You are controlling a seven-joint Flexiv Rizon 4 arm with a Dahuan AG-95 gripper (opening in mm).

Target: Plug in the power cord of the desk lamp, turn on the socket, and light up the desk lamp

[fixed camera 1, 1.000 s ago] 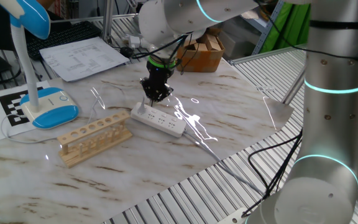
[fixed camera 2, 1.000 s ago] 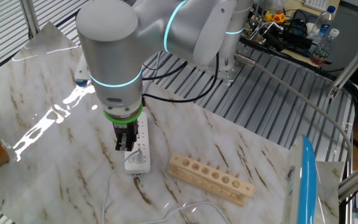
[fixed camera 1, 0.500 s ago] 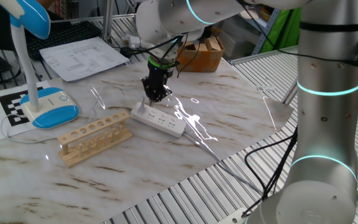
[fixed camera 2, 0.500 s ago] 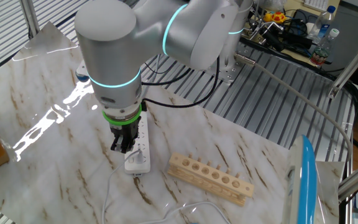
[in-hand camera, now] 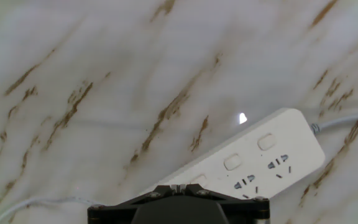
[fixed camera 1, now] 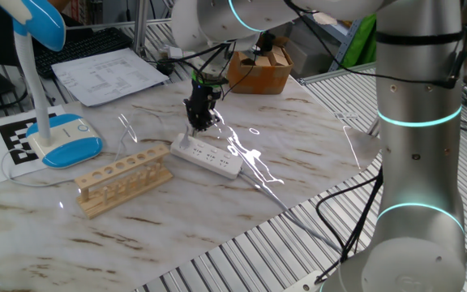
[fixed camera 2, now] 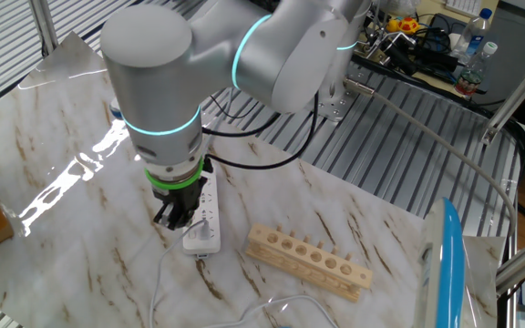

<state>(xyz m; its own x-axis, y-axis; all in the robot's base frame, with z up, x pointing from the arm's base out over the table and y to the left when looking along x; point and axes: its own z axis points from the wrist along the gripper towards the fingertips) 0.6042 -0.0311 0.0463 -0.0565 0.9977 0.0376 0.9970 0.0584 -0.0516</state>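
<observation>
1. gripper [fixed camera 1: 200, 126]: fingers together, nothing between them; points straight down over the near-lamp end of the socket [fixed camera 1: 207, 156]; whether the tips touch the strip I can't tell from either fixed view.
2. socket: long white power strip flat on the marble table [fixed camera 1: 314, 138], just beside the wooden rack [fixed camera 1: 123, 180]; hand view shows two square rocker buttons and two outlet faces on it, the outlets in view empty; its own thicker cable runs off the far end.
3. in the other fixed view something white sits on the strip's end nearest the rack, with the power cord [fixed camera 2: 158, 290] trailing from there; looks like the plug is already seated, but that is a judgement; the arm hides part of it.
4. desk lamp [fixed camera 1: 51, 130]: blue-and-white, upright on its oval base at the table's corner, well apart from the gripper; no glow visible at the head, so I read it as not lit.
5. status: plug step probably done; closed fingers over the strip suggest the switch press is the step in hand; still left: switch the socket on, then light the lamp.
</observation>
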